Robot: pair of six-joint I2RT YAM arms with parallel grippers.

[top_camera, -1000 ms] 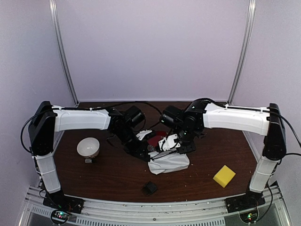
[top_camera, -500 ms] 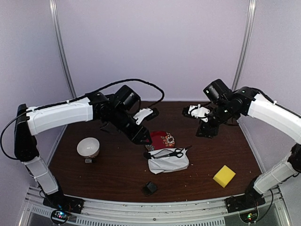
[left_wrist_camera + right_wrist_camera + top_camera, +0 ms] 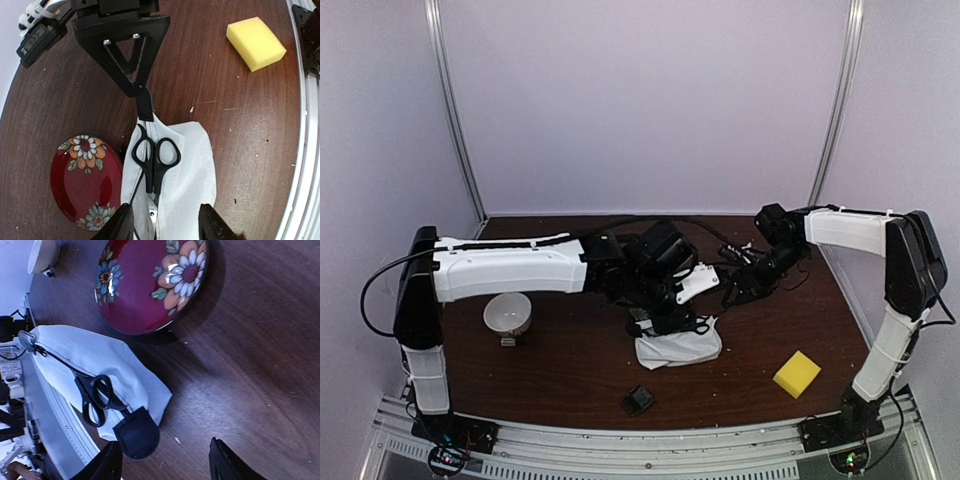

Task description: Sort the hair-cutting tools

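Note:
A pair of black-handled scissors (image 3: 155, 159) lies on a white cloth pouch (image 3: 187, 175), its silver blades partly tucked under a fold. My left gripper (image 3: 165, 224) hovers just above the blade end, open, with nothing between its fingers. My right gripper (image 3: 165, 465) is open over bare wood just beside the black end of a long thin tool lying on the pouch. The scissors (image 3: 95, 399) and pouch (image 3: 90, 360) lie to its left in that view. A small black block (image 3: 639, 399) sits alone near the front edge. In the top view both grippers, left (image 3: 668, 318) and right (image 3: 732, 290), meet over the pouch (image 3: 680, 345).
A red flowered plate (image 3: 87, 182) lies right next to the pouch, also in the right wrist view as the plate (image 3: 150, 285). A white bowl (image 3: 507, 312) stands at the left. A yellow sponge (image 3: 797, 373) rests at the front right.
Both arms lifted and swung apart half a second ago and have now come back down to the pouch. The left gripper, shut a second ago, now stands open. The scissors now show on the pouch.

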